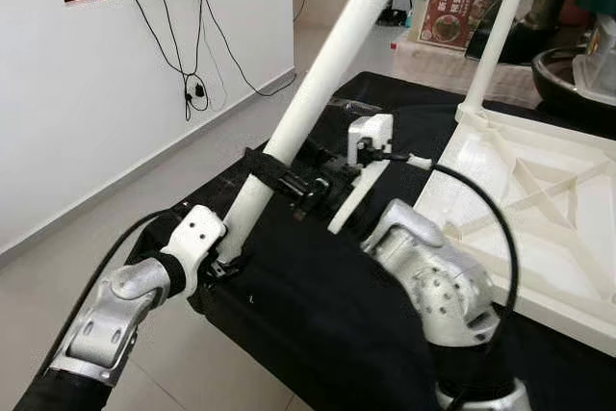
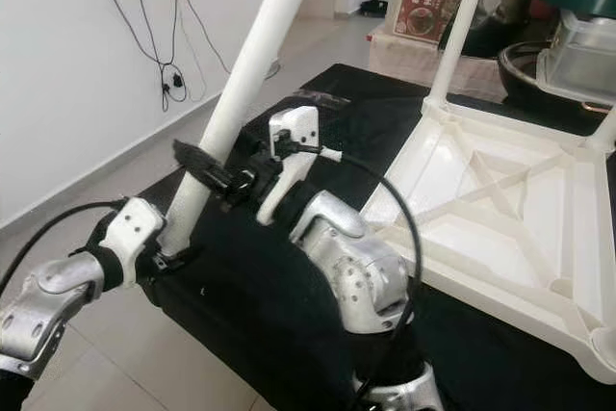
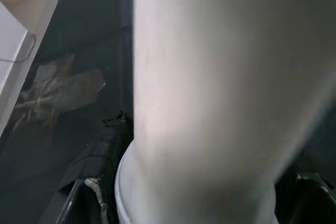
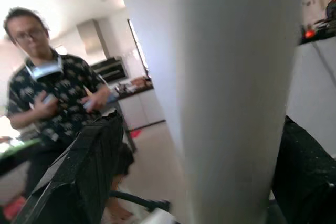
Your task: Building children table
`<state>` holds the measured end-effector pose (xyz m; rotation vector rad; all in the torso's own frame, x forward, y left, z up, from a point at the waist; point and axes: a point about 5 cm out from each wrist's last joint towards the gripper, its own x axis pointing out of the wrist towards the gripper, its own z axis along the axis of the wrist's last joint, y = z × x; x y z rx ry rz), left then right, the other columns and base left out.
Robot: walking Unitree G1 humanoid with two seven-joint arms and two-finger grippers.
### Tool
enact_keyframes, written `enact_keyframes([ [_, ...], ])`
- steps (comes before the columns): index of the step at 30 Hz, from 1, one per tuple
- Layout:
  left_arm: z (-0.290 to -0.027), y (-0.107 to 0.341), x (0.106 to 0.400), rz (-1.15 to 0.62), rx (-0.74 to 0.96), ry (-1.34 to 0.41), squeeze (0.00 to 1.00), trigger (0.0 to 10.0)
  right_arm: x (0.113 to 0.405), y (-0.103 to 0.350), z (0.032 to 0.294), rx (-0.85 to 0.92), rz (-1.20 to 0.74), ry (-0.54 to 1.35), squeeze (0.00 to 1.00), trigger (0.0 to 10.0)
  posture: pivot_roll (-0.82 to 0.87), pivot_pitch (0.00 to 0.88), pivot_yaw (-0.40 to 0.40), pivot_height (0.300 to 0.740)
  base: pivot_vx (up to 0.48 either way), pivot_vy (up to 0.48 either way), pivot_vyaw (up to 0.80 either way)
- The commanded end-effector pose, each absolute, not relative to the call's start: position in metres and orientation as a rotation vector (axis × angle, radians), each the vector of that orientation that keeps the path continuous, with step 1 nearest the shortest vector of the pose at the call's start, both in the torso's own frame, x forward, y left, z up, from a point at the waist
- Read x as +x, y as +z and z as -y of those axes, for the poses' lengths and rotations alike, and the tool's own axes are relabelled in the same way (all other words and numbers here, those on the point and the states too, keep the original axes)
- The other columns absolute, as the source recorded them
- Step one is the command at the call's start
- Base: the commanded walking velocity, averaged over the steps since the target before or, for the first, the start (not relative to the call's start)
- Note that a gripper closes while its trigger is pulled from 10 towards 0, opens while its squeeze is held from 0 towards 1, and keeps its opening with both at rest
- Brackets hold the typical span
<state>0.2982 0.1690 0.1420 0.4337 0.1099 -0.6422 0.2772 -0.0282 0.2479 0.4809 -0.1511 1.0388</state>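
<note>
Left hand gripping tilted white leg, right hand open around it

A low surface draped in black cloth carries the work; on it, toward the right, lies an upturned white plastic table top with moulded cross ribs on its underside, one white tubular leg standing upright from its far corner; the black cloth hangs over the near edge beside the table top; left of the table top, beyond the cloth, runs a pale tiled floor; something crumpled and clear, perhaps plastic wrap, seems to lie on the cloth.
</note>
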Motion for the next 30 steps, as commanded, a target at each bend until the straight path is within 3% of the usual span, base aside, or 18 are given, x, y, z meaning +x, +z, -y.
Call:
enact_keyframes([
  [1,-0.163,0.143,0.301,-0.087,0.457,-0.650,0.00,10.0,0.272,0.247,0.019,0.494,0.124,1.068,0.00,10.0,0.05,0.000,0.005,0.740,0.000,0.000,0.00],
  [7,-0.153,0.147,0.305,-0.058,0.448,-0.665,0.00,10.0,0.280,0.247,0.007,0.509,0.130,1.003,0.00,10.0,0.05,0.000,0.001,0.740,0.000,0.000,0.00],
  [17,-0.137,0.148,0.307,-0.021,0.425,-0.699,0.00,10.0,0.303,0.250,0.015,0.378,0.208,0.793,0.00,9.8,0.05,0.000,-0.009,0.740,0.000,0.000,0.00],
  [18,-0.136,0.146,0.305,-0.025,0.423,-0.705,0.00,10.0,0.307,0.249,0.020,0.383,0.208,0.755,0.00,7.5,0.05,0.000,-0.009,0.740,0.000,0.000,0.00],
  [20,-0.136,0.144,0.305,-0.028,0.423,-0.708,0.00,10.0,0.309,0.249,0.023,0.388,0.210,0.729,0.00,7.5,0.05,0.000,-0.009,0.740,0.000,0.000,0.00],
  [21,-0.136,0.142,0.303,-0.035,0.422,-0.710,0.00,10.0,0.311,0.250,0.027,0.410,0.218,0.709,0.00,1.2,0.05,0.000,-0.009,0.740,0.000,0.000,0.00],
  [23,-0.137,0.140,0.303,-0.040,0.421,-0.710,0.00,10.0,0.313,0.251,0.030,0.433,0.229,0.697,0.00,1.2,0.05,0.000,-0.009,0.740,0.000,0.000,0.00],
  [24,-0.138,0.139,0.303,-0.044,0.422,-0.709,0.00,10.0,0.312,0.252,0.029,0.449,0.239,0.704,0.00,0.0,0.05,0.000,-0.006,0.740,0.000,0.000,0.00],
  [30,-0.141,0.138,0.305,-0.039,0.454,-0.702,0.00,10.0,0.308,0.254,0.026,0.471,0.263,0.724,0.00,0.0,0.05,0.000,-0.002,0.740,0.000,0.000,0.00],
])
